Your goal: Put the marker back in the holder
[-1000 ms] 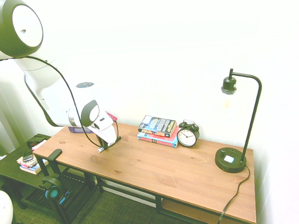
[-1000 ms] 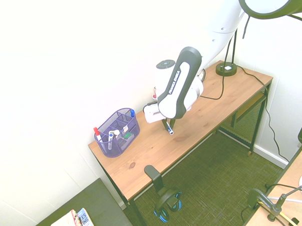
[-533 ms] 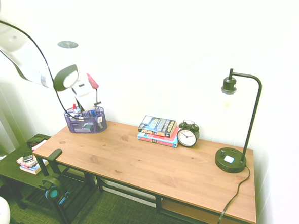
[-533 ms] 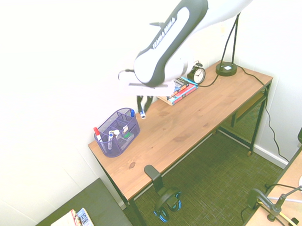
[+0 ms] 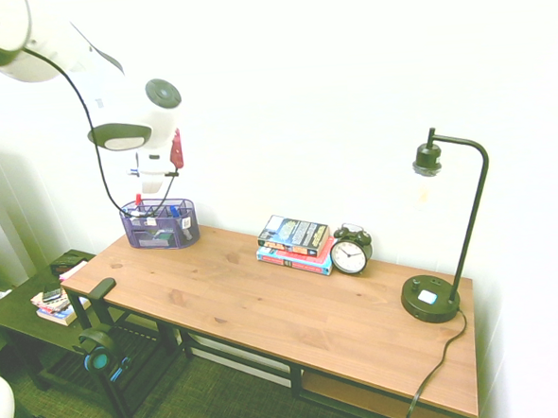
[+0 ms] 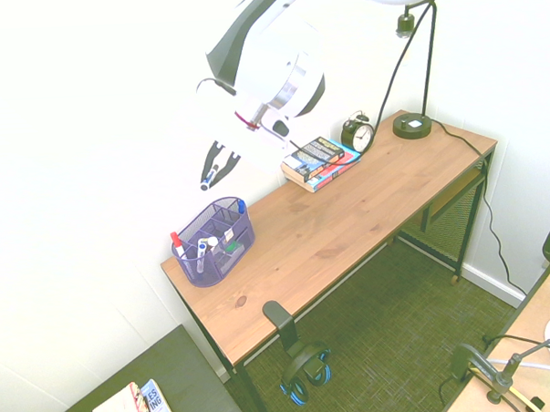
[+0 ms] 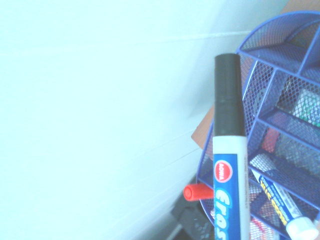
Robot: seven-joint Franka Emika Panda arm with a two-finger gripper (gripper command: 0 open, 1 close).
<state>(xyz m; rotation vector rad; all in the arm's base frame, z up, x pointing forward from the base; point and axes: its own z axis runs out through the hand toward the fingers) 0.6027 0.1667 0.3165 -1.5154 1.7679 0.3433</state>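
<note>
We begin with the table (image 6: pixel 349 230), a long wooden one that stands against the wall. At its end, close to the wall, sits the holder (image 6: pixel 214 241), a purple mesh box with several compartments, and some pens with red and blue caps already stand in it. Above this end of the table we see the gripper (image 6: pixel 210 172), raised high and well apart from the holder. Its jaws are pinching the marker (image 6: pixel 208 179), so the marker is in the air and not yet in any compartment.

The relation that matters for us is this one: the holder lies below the jaws and a little to the side of them, not exactly under the tip. The long axis of the marker is close to upright but tilted, with its lower end pointing down in the direction of the table. In the wrist view the black cap of the marker (image 7: pixel 228 95) shows against the wall just beside the rim of the holder (image 7: pixel 272 45), not over an open compartment. We judge that the coming move needs a small shift over the holder first, and then a straight lowering.
</note>
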